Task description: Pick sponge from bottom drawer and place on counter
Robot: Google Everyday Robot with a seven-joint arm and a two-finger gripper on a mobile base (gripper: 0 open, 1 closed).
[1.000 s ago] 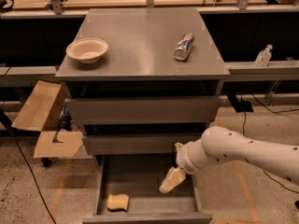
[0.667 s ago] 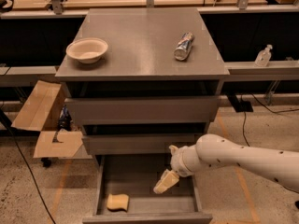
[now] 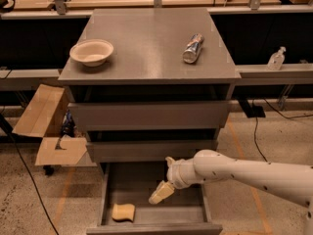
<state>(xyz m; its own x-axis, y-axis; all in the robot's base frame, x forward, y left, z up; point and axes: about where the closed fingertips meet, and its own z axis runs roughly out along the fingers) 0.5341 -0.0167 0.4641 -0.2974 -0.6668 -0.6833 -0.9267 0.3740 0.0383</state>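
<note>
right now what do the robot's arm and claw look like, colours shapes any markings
The arm is a smooth white tube with a bulbous rounded joint and small dark dots along its shell; no cables show on it. The claw is a pale yellow wedge on a white wrist, over the open bottom drawer.

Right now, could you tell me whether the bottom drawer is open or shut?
Open: the bottom drawer is pulled out, with the sponge lying inside and the gripper hanging above its floor.
</note>
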